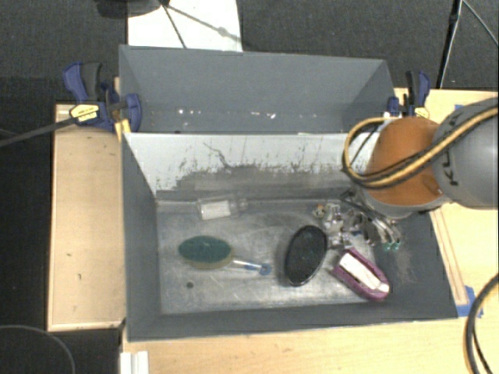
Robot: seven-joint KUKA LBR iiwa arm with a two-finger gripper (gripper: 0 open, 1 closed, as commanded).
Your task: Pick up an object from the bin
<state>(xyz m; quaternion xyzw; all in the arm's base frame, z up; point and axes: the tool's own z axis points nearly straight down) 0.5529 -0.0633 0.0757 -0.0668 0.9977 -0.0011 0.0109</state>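
Note:
My gripper hangs low in the right part of the bin, below the orange wrist cover. Just left of it and slightly nearer the front lies a black oval object, flat on the bin floor. A purple and white oblong object rests directly in front of the gripper, toward the front right corner. The gripper sits between these two, close to the top end of both. I see nothing held in it.
A green oval brush with a thin blue-tipped handle lies at the front left. A small clear bottle lies on its side near the back wall. The arm reaches in over the right rim.

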